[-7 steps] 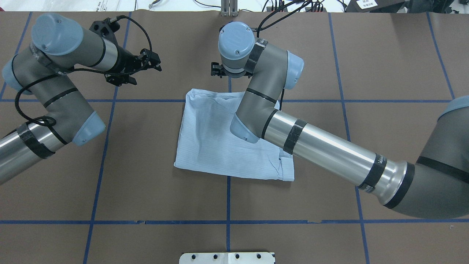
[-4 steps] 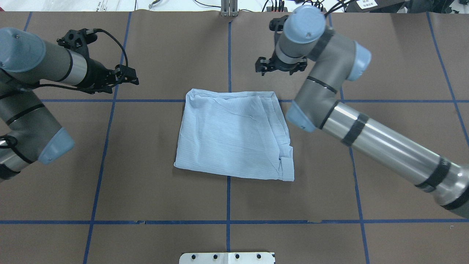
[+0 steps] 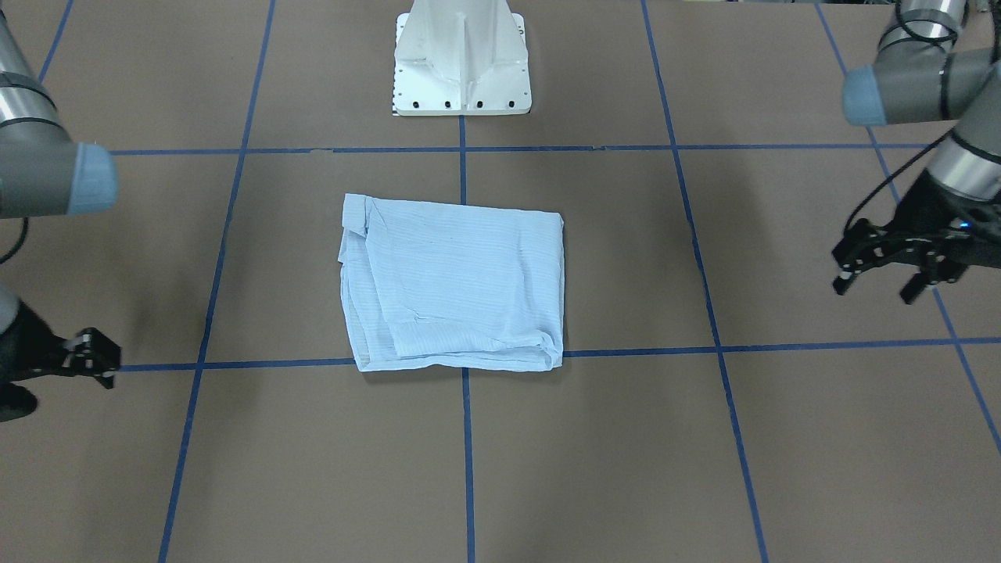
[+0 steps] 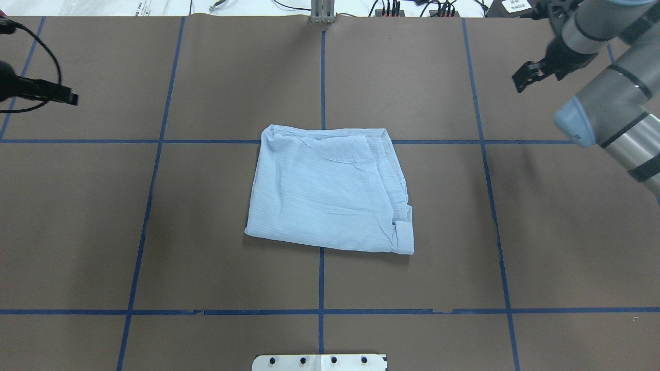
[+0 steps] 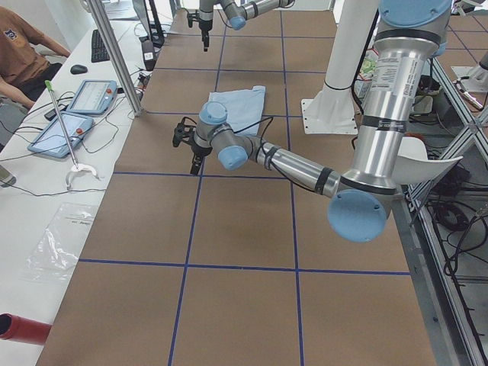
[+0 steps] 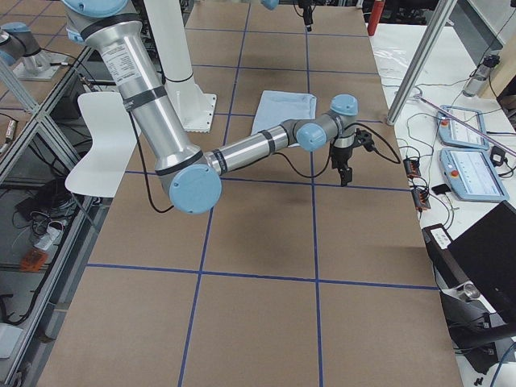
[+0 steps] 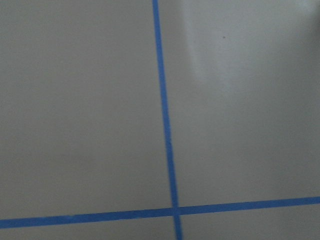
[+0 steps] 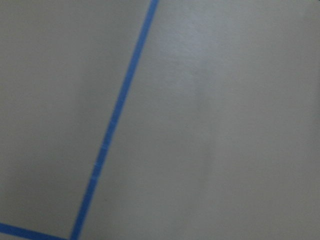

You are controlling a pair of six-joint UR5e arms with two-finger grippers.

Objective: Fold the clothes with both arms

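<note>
The light blue striped shirt (image 4: pixel 330 190) lies folded into a rough rectangle at the table's middle; it also shows in the front-facing view (image 3: pixel 453 285) and both side views (image 5: pixel 238 107) (image 6: pixel 284 111). Nothing touches it. My left gripper (image 3: pixel 874 288) hangs open and empty far off the shirt's left side, at the overhead view's left edge (image 4: pixel 69 98). My right gripper (image 4: pixel 523 82) is open and empty, far off to the shirt's right and beyond it, at the front-facing view's left edge (image 3: pixel 105 363). Both wrist views show only brown table and blue tape.
The brown table top carries a grid of blue tape lines (image 4: pixel 321 312). The white pedestal base (image 3: pixel 461 70) stands at the robot's side of the table. Operator tablets (image 5: pixel 76 107) and cables lie beyond the far edge.
Both arms have swung outward away from the shirt: the right arm from above it to the far right, the left to the left edge. The shirt has not moved.
</note>
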